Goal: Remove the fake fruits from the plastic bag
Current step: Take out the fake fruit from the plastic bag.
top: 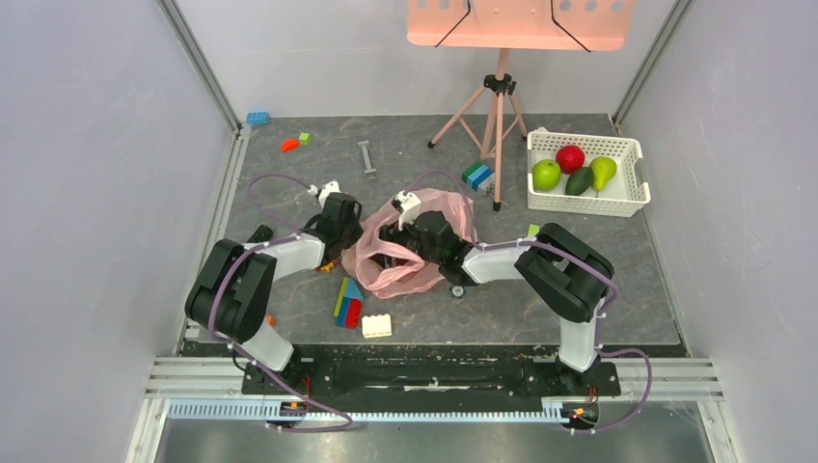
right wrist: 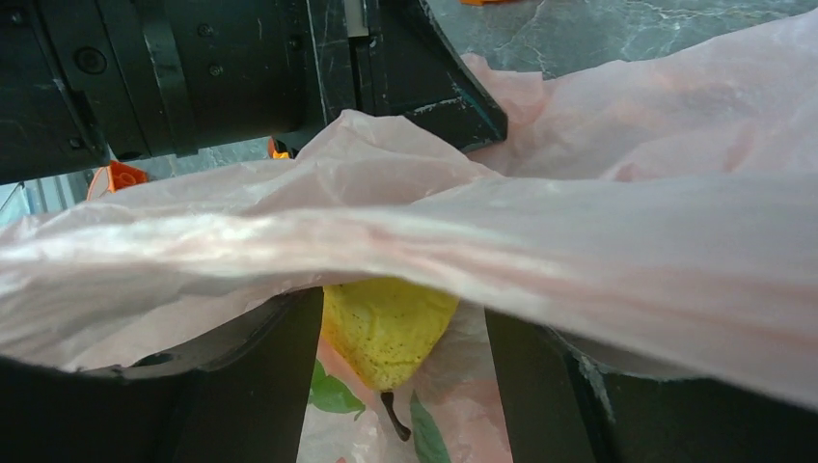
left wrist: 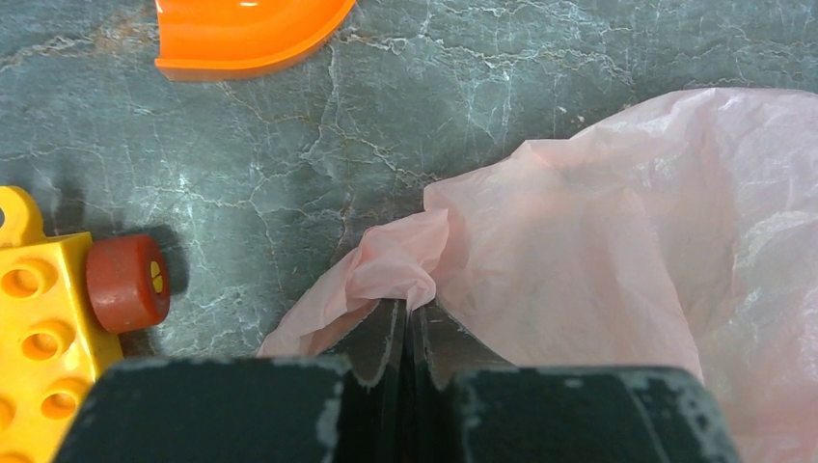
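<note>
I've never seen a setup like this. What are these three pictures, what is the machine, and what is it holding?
Two robot arms sit at a table's near edge. The overhead view shows both at a pink plastic bag; a white basket already holds four fake fruits, and toy blocks lie around. The other two pictures come from cameras on the wrists. The left gripper is pinched shut on the bag's edge. The right gripper is inside the bag, its jaws open on either side of a yellow fruit, not clearly gripping it.

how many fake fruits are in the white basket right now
4 in the white basket: green apple, red apple, avocado, pear. None look hidden.
</note>
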Controlling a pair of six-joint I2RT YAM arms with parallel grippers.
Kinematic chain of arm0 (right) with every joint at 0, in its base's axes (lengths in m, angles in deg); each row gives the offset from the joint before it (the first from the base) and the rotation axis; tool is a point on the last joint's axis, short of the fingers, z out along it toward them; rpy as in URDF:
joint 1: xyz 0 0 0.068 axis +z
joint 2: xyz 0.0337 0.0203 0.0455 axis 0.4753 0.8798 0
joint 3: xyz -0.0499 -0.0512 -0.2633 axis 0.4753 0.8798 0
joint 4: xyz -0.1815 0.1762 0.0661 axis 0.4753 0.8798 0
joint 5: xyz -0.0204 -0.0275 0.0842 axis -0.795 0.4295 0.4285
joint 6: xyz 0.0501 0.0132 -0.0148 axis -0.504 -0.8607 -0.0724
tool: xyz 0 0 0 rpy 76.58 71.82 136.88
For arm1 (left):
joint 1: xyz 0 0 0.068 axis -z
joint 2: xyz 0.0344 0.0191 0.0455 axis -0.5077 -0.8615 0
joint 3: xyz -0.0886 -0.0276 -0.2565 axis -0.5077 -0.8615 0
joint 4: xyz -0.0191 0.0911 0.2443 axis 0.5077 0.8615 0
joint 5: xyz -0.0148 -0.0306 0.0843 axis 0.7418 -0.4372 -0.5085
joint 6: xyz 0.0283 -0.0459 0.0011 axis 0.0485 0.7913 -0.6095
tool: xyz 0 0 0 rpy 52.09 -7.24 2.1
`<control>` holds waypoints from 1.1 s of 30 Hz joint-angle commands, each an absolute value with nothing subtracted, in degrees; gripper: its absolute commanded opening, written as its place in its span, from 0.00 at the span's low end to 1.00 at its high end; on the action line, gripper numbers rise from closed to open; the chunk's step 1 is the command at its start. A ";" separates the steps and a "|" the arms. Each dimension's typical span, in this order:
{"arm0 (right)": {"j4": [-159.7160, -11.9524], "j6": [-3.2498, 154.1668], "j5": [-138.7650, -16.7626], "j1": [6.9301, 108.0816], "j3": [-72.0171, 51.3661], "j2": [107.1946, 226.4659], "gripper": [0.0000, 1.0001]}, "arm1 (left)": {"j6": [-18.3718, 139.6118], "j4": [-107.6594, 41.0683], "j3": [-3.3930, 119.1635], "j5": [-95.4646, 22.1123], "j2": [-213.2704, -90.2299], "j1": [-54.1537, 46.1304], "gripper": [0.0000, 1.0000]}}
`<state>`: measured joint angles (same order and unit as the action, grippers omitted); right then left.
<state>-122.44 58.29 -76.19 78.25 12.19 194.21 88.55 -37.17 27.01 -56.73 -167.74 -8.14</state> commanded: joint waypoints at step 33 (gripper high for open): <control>-124.15 55.71 -68.08 79.89 4.77 204.49 0.62 | 88.08 -42.35 27.20 -53.63 -169.58 -6.88 0.02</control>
<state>-122.70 55.79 -68.48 79.45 5.32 204.01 88.55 -39.75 27.01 -53.76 -169.44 -7.22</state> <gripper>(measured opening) 0.700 0.051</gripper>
